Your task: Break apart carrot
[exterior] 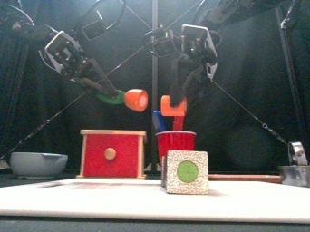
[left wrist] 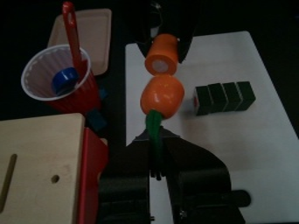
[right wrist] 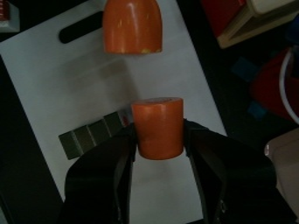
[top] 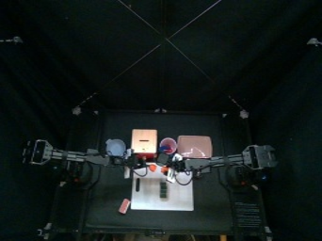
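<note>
The carrot is in two separate pieces, held in the air above the white cutting board (left wrist: 251,61). My left gripper (left wrist: 156,147) is shut on the green stem of the thick carrot half (left wrist: 163,94), which also shows in the front view (exterior: 133,98). My right gripper (right wrist: 158,150) is shut on the other carrot half (right wrist: 158,128), which hangs below it in the front view (exterior: 173,105). A small gap separates the two cut faces. In the right wrist view the left arm's half (right wrist: 135,26) lies just beyond mine.
A red cup (exterior: 176,142) holding a blue and a red utensil stands beside a red wooden box (exterior: 111,152). A grey bowl (exterior: 36,164) sits at the far left. Dark green blocks (left wrist: 225,96) with a speckled end face lie in front on the board.
</note>
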Motion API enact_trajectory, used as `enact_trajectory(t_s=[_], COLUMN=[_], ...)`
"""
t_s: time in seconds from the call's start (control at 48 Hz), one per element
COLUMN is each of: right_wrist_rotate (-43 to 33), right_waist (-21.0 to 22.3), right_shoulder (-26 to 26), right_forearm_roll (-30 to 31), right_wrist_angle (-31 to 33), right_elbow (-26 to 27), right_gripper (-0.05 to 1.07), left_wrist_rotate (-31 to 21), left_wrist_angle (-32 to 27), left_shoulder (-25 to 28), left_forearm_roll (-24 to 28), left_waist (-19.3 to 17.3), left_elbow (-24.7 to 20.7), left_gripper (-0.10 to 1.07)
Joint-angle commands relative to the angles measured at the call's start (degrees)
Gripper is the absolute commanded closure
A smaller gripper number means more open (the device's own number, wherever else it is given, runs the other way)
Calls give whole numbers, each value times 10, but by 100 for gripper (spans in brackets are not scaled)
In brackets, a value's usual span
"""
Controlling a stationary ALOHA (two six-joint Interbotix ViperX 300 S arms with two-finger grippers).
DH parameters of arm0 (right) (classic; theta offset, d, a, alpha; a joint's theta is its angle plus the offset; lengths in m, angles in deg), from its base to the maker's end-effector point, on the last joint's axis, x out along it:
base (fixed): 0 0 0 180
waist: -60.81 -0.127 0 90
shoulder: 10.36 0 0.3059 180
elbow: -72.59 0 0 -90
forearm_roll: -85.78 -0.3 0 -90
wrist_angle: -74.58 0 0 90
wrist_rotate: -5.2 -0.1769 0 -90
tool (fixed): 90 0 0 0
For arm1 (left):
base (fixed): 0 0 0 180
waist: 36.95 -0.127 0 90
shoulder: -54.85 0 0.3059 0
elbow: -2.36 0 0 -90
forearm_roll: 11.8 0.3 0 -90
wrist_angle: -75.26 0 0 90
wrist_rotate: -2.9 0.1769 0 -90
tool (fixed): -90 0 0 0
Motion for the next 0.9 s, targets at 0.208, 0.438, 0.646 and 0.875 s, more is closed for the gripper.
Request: enact_trajectory(t_s=[0.208,0.438,0.646,0.875], right_wrist_rotate=[3,-1,-1,-2], right_waist=[-4,-10,-20,-20], right_shoulder=[-40,-69,-76,-76], right_forearm_roll=[4,4,4,4], right_wrist_angle=[-4,-28,-51,-54], right_elbow=[-6,-39,-51,-52], right_gripper=[69,69,69,69], left_wrist_rotate=[2,2,-1,0], left_wrist_angle=[3,2,1,2], left_shoulder=[-29,-56,-67,-69], left_forearm_roll=[-1,-1,-11,-16], left_waist=[-3,-3,3,4], left_elbow=[8,23,28,32], left_gripper=[54,53,53,53])
